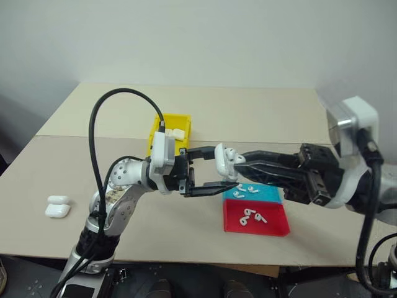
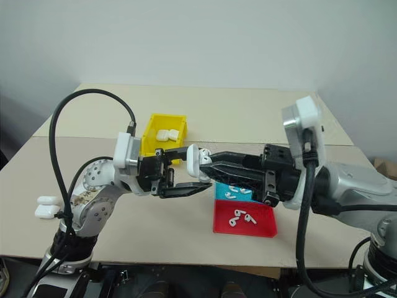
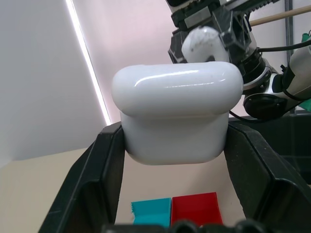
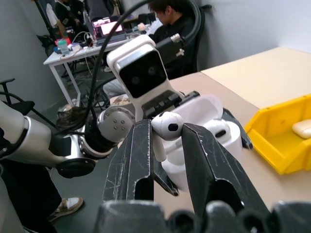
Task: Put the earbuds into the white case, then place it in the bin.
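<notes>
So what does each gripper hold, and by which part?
Left gripper clamps the white case by its lower body's sides; right gripper pinches an earbud just below its head.

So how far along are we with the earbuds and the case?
Done: two cases already lie in the yellow bin. In hand: left pincer holds the open white case; right pincer brings an earbud to it. Left: seating it, closing, binning.

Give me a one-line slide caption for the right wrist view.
Right gripper pinches an earbud just above the open white case held by the left gripper, yellow bin beyond.
</notes>
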Controlling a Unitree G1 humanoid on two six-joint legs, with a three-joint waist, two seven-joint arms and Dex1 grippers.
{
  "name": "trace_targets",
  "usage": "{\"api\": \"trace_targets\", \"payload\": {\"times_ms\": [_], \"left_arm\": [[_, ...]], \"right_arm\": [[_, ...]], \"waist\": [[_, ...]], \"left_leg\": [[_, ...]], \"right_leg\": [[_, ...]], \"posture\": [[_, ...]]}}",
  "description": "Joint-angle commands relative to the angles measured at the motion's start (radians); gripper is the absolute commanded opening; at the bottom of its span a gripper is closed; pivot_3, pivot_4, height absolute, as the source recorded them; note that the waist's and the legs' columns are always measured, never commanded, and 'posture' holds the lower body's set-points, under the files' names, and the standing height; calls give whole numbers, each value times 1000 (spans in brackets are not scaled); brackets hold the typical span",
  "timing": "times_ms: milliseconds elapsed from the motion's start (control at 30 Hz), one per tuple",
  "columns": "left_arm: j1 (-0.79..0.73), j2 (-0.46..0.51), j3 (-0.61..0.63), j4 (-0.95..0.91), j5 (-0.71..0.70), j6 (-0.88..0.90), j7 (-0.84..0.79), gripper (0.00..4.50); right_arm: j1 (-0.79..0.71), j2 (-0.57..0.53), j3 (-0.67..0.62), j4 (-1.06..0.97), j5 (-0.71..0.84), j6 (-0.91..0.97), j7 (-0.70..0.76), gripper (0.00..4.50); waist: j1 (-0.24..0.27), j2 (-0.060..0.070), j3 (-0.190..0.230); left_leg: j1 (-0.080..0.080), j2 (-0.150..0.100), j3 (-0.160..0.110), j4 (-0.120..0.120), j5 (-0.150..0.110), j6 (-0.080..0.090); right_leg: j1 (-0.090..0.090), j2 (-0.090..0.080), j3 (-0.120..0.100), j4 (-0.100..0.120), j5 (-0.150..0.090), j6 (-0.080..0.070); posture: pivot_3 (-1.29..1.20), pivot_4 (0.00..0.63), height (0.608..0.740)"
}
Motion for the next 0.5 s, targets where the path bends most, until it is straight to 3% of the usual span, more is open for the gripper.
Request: {"api": "trace_targets", "payload": {"times_ms": [33,500], "left_arm": [[-1,-3,7,-42,-13,-1,9,2771],[21,-1,1,-60,-8,-6,3,2771]], "right_arm": [[16,-33,4,-17,-13,-70,29,910],[48,-72,66,-35,-72,-173,68,910]], "waist": [[0,0,0],[1,0,0]], "left_leg": [[0,0,0,0,0,0],[0,0,0,0,0,0]], "right_leg": [[0,0,0,0,0,0],[0,0,0,-1,0,0]], "posture": [[0,150,740],[0,150,740]]}}
